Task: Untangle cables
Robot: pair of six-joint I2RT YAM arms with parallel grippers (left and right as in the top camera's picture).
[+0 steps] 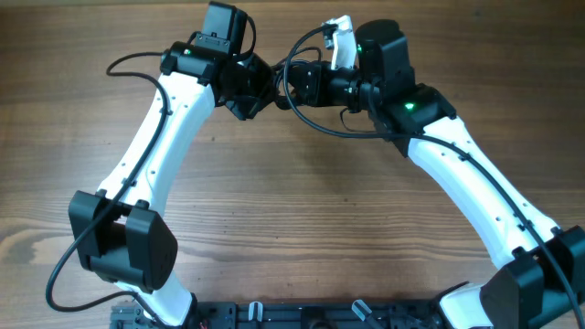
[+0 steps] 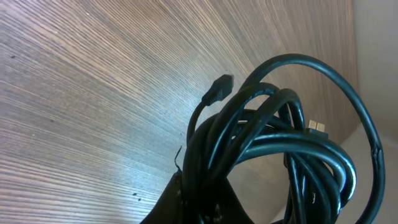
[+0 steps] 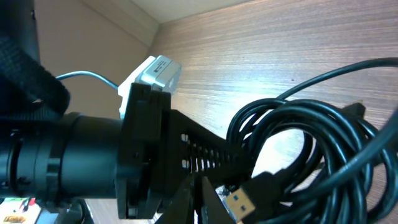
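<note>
At the far middle of the table (image 1: 302, 210), where the two arms meet tip to tip, the left gripper (image 1: 265, 93) is pinched narrow on the cables (image 2: 239, 134). In its wrist view the cords rise out of dark fingertips that the lower edge cuts off. The right gripper (image 3: 199, 202) is closed too, just beside the bundle, but its tips are dark and cropped, so whether a cord sits between them cannot be made out. The cables hang as one tangled coil above the wood. A small black plug (image 2: 217, 90) sticks out on the coil's left and a plug with a pale metal tip lies near the right fingers. How many cords there are cannot be counted. From overhead the bundle is almost wholly hidden behind the two wrists.
</note>
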